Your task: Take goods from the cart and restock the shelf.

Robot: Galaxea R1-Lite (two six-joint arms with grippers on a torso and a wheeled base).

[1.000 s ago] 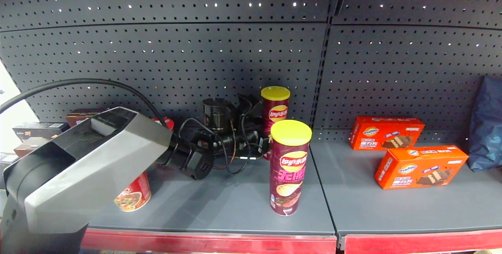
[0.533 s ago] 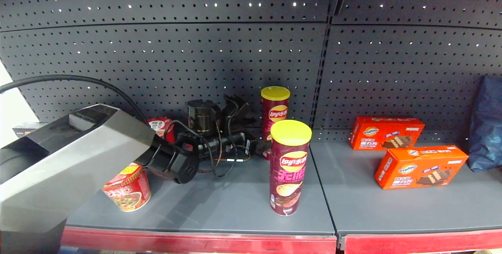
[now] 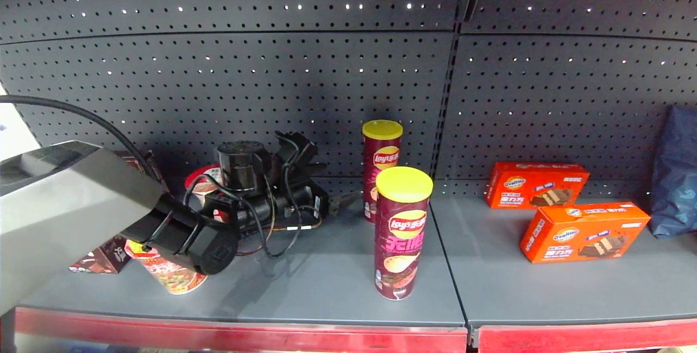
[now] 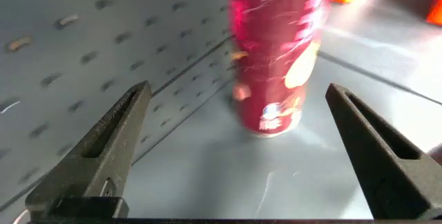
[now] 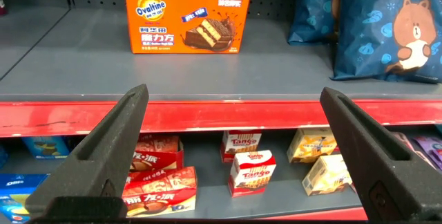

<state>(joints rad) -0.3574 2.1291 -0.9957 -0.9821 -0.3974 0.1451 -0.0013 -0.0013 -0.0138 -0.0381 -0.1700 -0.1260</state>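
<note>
Two maroon chip cans with yellow lids stand upright on the grey shelf: the rear can by the pegboard and the front can near the edge. My left gripper hovers low over the shelf just left of the rear can, open and holding nothing. In the left wrist view the rear can stands ahead of the open left gripper, apart from both fingers. My right gripper is open and empty in front of the shelf's red edge, below an orange box.
Two red noodle cups and a brown box sit under and behind my left arm. Two orange boxes and a blue bag lie on the right. A lower shelf holds several small boxes.
My left arm has drawn back to the left, and its gripper has pulled away from the rear chip can. Both cans stand where they were.
</note>
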